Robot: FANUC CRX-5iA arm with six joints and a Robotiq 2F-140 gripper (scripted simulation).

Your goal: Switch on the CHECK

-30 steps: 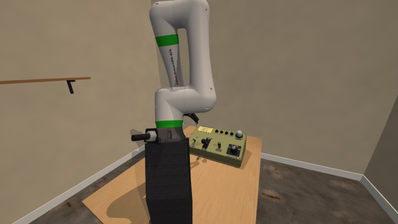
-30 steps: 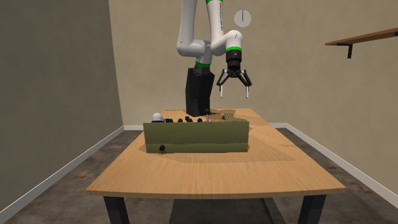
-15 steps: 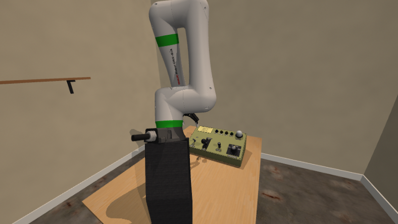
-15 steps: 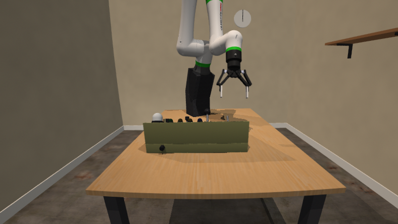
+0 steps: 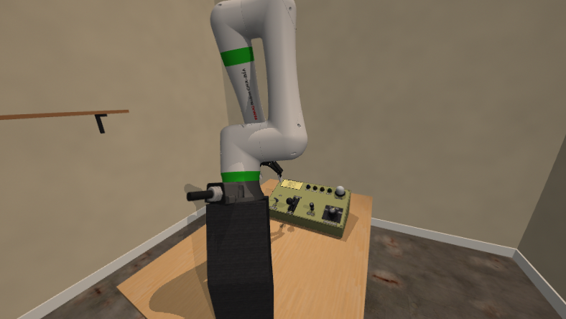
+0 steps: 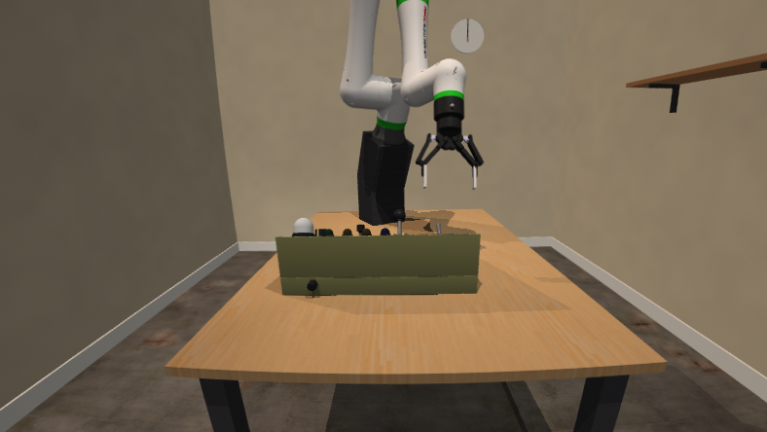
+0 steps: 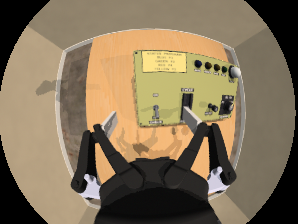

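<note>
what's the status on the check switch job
Black pincer open, empty, high above the olive-green console box. No switch touched; CHECK label unreadable. Nothing between pincer and panel.

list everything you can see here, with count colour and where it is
console: 1, olive green, on the table's near half from the exterior view
white dome: 1, white, console's top corner
round black knobs: 4, black, in a row beside the dome
ball-topped lever: 1, black ball, standing up from the panel
label plate: 1, pale yellow, panel corner on the side away from the arm
table: 1, light wood, dark legs
shelf: 1, brown, on the wall
wall clock: 1, grey, behind the arm
arm: 1, white with green bands, on a black pedestal
tool: 1, black, open and empty, above the console
</note>
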